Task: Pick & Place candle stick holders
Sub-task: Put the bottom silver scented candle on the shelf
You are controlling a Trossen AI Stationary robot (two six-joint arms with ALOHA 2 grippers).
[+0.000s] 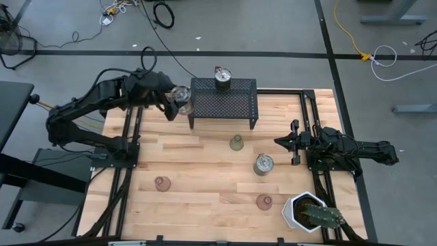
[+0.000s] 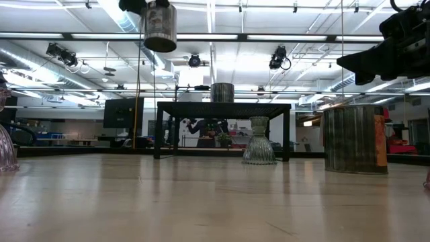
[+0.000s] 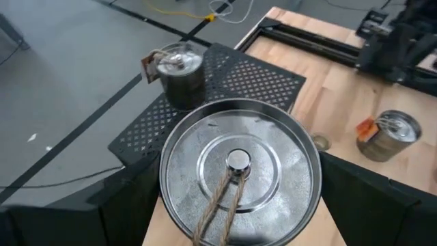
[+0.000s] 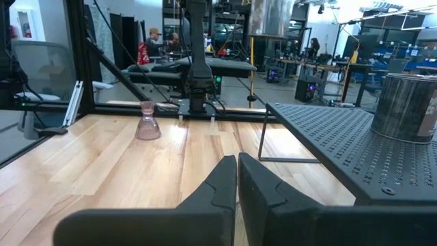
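Silvery metal holder [image 3: 239,171] being carried high by left gripper [image 1: 179,101], fingers spread wide around its can-like body, hanging just off the rack's 9 o'clock edge and clear of the tabletop [image 1: 205,178].

Black mesh rack [image 1: 224,102] standing at the tabletop's 12 o'clock side, already bearing one silvery holder [image 1: 222,78] near its far edge.

Second silvery holder on the tabletop [image 1: 263,164] sitting at about 4 o'clock from the rack. Olive-green glass cup [image 1: 236,142] resting just in front of the rack at 6 o'clock. Pink cup [image 1: 162,183] lying toward 7 o'clock; other pink cup [image 1: 264,201] toward 5 o'clock, near the white cactus pot [image 1: 304,210].

Right gripper [image 1: 285,142] waiting at 3 o'clock, fingers [image 4: 218,184] pressed together on nothing.

Step judged in hand: placing the carried holder on the rack. Advice: travelling toward 3 o'clock over open mesh, keeping clear of the holder already there, holding the can level, lowering until the base is bearing flat, only then releasing and lifting straight up.
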